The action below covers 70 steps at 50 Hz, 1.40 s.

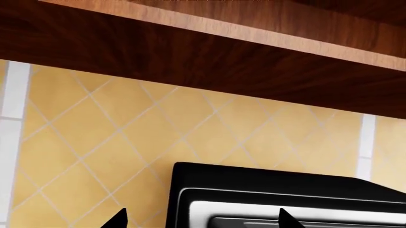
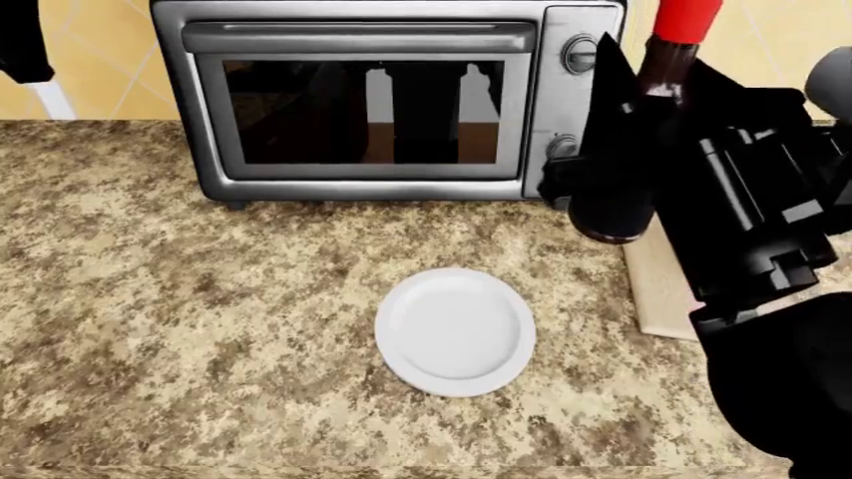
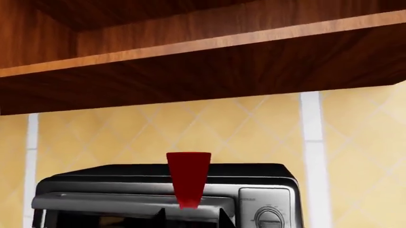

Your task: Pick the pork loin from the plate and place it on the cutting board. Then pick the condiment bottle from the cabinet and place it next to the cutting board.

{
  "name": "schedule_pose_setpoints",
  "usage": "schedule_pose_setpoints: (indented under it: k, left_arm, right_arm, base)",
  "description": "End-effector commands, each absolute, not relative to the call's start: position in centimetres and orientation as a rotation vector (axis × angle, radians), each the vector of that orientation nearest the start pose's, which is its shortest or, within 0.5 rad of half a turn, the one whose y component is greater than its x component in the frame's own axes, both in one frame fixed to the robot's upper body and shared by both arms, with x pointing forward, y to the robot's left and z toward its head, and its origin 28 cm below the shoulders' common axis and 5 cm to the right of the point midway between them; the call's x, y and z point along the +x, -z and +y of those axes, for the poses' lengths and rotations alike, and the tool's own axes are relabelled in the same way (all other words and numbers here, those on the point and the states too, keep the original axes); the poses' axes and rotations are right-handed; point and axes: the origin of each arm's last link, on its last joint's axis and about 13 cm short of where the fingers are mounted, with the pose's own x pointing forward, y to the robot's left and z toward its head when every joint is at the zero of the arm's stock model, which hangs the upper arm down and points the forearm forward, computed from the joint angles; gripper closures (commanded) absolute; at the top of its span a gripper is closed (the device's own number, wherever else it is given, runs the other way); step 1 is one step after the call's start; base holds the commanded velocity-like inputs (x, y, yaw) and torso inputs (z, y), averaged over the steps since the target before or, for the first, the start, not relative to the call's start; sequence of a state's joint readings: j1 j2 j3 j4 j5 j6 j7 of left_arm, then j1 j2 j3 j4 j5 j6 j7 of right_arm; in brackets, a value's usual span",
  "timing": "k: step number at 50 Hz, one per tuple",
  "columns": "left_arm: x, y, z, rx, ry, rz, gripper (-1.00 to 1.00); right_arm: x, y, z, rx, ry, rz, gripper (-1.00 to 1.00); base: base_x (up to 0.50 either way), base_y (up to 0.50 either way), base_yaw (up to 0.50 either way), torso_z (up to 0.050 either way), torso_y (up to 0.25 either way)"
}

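Note:
My right gripper (image 2: 624, 165) is shut on the condiment bottle (image 2: 637, 120), black-bodied with a red neck, and holds it upright in the air above the counter, in front of the toaster oven's right side. In the right wrist view the red neck (image 3: 188, 178) rises between my fingertips (image 3: 161, 216). The white plate (image 2: 456, 329) lies bare on the counter. A strip of the tan cutting board (image 2: 659, 289) shows right of the plate, mostly hidden by my right arm. The pork loin is out of view. My left gripper (image 1: 201, 219) is open and empty, raised toward the wall.
A silver toaster oven (image 2: 386, 100) stands at the back of the speckled stone counter (image 2: 174, 299). The dark wooden cabinet underside (image 3: 203, 61) hangs above it, with a yellow tiled wall (image 1: 95, 128) behind. My left arm (image 2: 20, 40) shows at the far left.

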State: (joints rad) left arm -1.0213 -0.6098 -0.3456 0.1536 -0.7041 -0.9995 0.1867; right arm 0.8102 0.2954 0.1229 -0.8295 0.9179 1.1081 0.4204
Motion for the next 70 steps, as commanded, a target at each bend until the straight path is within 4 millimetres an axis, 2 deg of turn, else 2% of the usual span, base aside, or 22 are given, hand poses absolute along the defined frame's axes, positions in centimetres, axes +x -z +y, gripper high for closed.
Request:
schedule_pose_setpoints:
  k: [1,16,70]
  left_arm:
    - [27.1,-31.8,37.5,-0.159,0.143,-0.374,-1.0]
    - [26.9,-31.9,37.7,-0.163,0.133,-0.378,-1.0]
    - [26.9,-31.6,38.0,-0.161,0.122,-0.371,-1.0]
  right_arm:
    - [21.9,-25.8,-10.5,0.064,-0.197,-0.601,1.0]
    - [23.0,-23.9,-10.2,0.007,-0.213,-0.61,1.0]
    - [24.1,-20.2,-10.0,0.034,-0.196,-0.53,1.0]
  base:
    - [0.0,0.0,0.0,0.0,0.0]
    - [0.0,0.0,0.0,0.0,0.0]
    - [0.0,0.0,0.0,0.0,0.0]
